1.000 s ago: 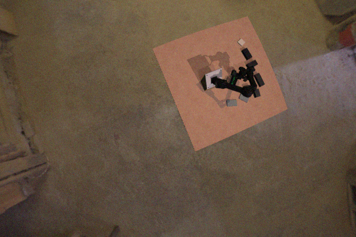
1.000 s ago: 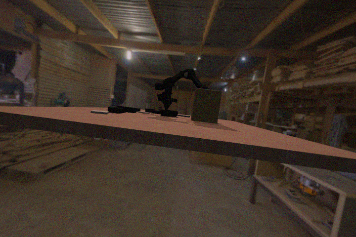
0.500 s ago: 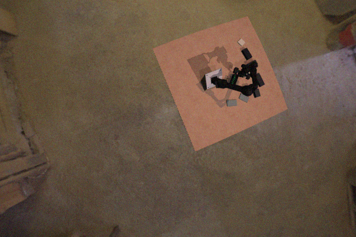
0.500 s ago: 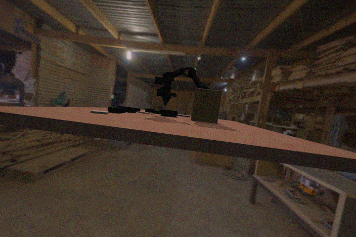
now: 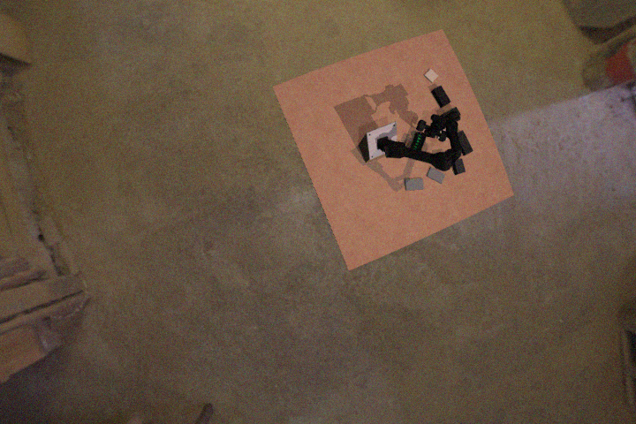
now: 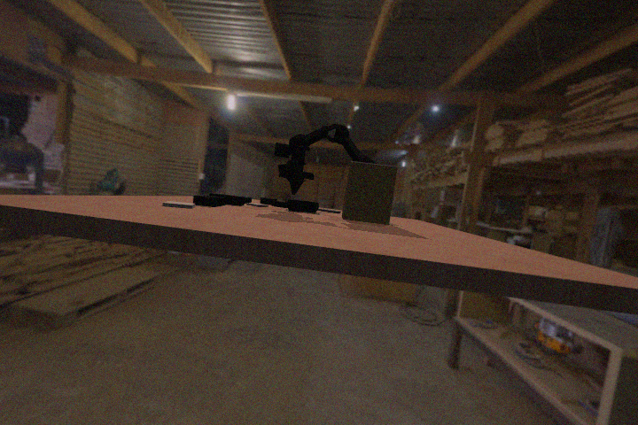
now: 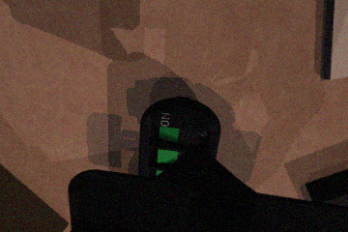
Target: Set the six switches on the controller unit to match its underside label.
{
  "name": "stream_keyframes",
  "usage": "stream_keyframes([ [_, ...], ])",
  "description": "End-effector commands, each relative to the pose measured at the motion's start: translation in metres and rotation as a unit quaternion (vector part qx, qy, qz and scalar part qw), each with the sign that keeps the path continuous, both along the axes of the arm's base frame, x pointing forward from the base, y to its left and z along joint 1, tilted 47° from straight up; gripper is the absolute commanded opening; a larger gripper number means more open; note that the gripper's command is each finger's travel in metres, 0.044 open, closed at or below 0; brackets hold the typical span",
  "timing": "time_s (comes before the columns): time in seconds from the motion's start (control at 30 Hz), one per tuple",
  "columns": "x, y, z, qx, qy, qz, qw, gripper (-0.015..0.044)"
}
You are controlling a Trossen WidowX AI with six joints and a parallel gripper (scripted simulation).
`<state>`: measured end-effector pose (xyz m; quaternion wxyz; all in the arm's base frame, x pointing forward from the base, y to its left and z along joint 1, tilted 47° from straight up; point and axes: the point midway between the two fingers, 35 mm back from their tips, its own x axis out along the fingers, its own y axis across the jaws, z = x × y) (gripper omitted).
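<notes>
The dark grey controller unit point(image 5: 415, 141) point(image 6: 302, 205) point(image 7: 181, 110) lies on its base on the bench, rockers up. In the wrist view its rounded end shows the word ON, the number 6 and a few green rocker ends; the end one looks darker than the one after it. Which ends are pressed I cannot tell for sure. My gripper point(image 6: 294, 192) point(image 7: 195, 154) is shut and empty, pointing down a little above the unit, and hides the rest of its switches in the wrist view. Contact is not clear. The label underneath is hidden.
The arm stands on a tall block point(image 6: 369, 192) beside the unit. Dark modules point(image 5: 440, 95) point(image 5: 464, 142) point(image 5: 458, 166) lie beyond the arm. Two grey plates point(image 5: 413, 184) point(image 5: 435, 174) and a pale tile point(image 5: 431, 75) also lie on the bench point(image 5: 349, 220).
</notes>
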<state>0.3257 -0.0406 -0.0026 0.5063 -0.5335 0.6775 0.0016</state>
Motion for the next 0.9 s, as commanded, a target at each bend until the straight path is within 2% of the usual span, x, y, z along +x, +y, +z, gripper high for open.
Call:
stream_keyframes([
  [0.0, -0.001, -0.006, -0.007, -0.001, 0.005, 0.000, 1.000, 0.0000],
  [0.87, 0.000, -0.024, -0.022, -0.002, 0.005, 0.000, 1.000, 0.0000],
])
